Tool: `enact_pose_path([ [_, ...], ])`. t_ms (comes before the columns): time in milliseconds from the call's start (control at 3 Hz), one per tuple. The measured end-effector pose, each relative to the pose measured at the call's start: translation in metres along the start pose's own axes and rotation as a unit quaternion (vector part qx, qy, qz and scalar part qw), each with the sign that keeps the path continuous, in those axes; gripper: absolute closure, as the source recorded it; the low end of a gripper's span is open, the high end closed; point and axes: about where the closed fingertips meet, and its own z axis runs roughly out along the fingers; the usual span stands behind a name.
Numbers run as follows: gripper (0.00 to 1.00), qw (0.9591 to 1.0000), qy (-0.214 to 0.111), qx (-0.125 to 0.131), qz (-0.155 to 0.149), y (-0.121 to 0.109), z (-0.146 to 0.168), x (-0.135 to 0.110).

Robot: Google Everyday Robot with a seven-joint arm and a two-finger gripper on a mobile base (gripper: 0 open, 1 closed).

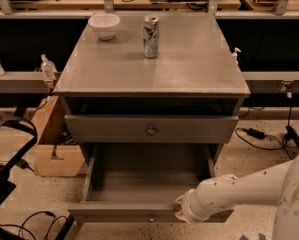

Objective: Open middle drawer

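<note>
The grey cabinet has an upper drawer with a round brass knob and a dark gap above its front. Below it the middle drawer stands pulled far out, and its inside is bare. Its front edge carries a small knob. The lowest drawer is hidden beneath it. My gripper, on the end of the white arm, comes in from the lower right. It sits at the drawer's front edge, just right of the knob.
A white bowl and a drink can stand on the cabinet top. A cardboard box sits on the floor to the left beside black chair parts. Cables lie on the floor to the right. Benches run behind.
</note>
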Motion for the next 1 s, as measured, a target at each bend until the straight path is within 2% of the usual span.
enact_pose_path([
  [667, 1.00, 1.0000, 0.000, 0.000, 0.000, -0.0002, 0.0000, 0.0000],
  [1000, 0.82, 1.0000, 0.000, 0.000, 0.000, -0.0002, 0.0000, 0.0000],
])
